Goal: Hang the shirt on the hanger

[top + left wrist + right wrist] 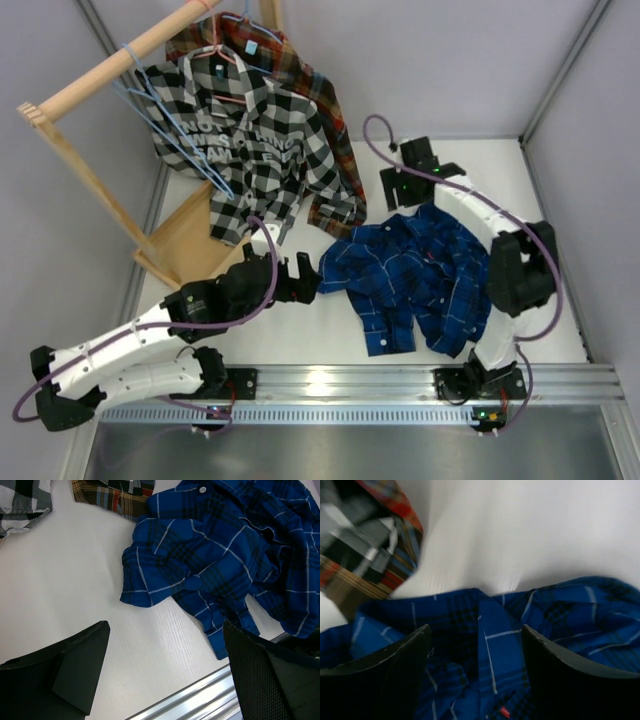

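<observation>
The dark blue plaid shirt (pixel 420 275) lies crumpled on the white table, right of centre. My left gripper (pixel 312 280) is open and high over bare table, just left of the shirt's edge; in the left wrist view (pixel 167 675) the shirt (pixel 215 555) lies ahead of the jaws. My right gripper (pixel 405 205) is open over the shirt's far edge; in the right wrist view (pixel 477 672) the shirt (pixel 495 640) and its small red tag (pixel 505 712) sit between the spread fingers. Thin light-blue wire hangers (pixel 128 50) hang on the rack's rod at far left.
A wooden rack (pixel 90 85) stands at the back left, holding a black-and-white checked shirt (pixel 250 130) and a red-brown plaid shirt (pixel 325 115) behind it. An aluminium rail (pixel 400 385) runs along the table's near edge. Grey walls close both sides.
</observation>
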{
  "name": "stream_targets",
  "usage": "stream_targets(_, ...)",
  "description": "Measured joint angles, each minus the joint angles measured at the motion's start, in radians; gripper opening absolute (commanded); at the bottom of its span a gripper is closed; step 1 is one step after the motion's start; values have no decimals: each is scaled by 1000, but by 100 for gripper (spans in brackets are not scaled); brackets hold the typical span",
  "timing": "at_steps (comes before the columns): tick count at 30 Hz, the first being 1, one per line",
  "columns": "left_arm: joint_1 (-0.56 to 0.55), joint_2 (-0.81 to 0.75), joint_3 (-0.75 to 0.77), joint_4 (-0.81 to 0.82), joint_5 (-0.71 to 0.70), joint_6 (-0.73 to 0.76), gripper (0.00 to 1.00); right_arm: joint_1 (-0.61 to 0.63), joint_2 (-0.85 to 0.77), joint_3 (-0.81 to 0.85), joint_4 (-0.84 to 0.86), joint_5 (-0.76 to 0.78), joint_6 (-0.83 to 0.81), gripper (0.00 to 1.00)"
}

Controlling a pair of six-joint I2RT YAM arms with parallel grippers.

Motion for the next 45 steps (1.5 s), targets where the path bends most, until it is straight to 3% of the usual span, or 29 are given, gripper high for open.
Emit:
stream_targets(4, 0, -20, -5, -4, -2, 0, 98, 18, 172, -6, -37, 30, -12, 62)
stream_targets(8, 0, -30, -24, -8, -8, 1, 98, 18, 198, -34, -51, 60, -13, 52)
stream_targets(11, 0, -26, -30, -10, -9, 1, 98, 18, 199, -37, -50, 81, -14, 33)
stream_targets(13, 0, -19, -31, -10, -14, 1, 98, 18, 199, -37, -50, 95, -18, 2)
stream_targets(14, 0, -16, -32, -10, -16, 1, 98, 18, 199, -37, -50, 101, -10, 0)
stream_targets(21, 0, -3, -34, -11, -29, 3, 98, 18, 149, -69, -44, 151, 12, 0)
stream_targets(29, 0, 67, -24, -4, -51, 5, 98, 18, -163, -151, -26, 147, 42, 0)
stream_targets(38, 2, 375, 198, 187, -94, 95, 98, 18, -541, -274, 4, 45, 79, 0)
stream_targets(45, 133, 651, 415, 306, -9, 99, 97, 18, -748, -348, 23, -9, 109, 0)
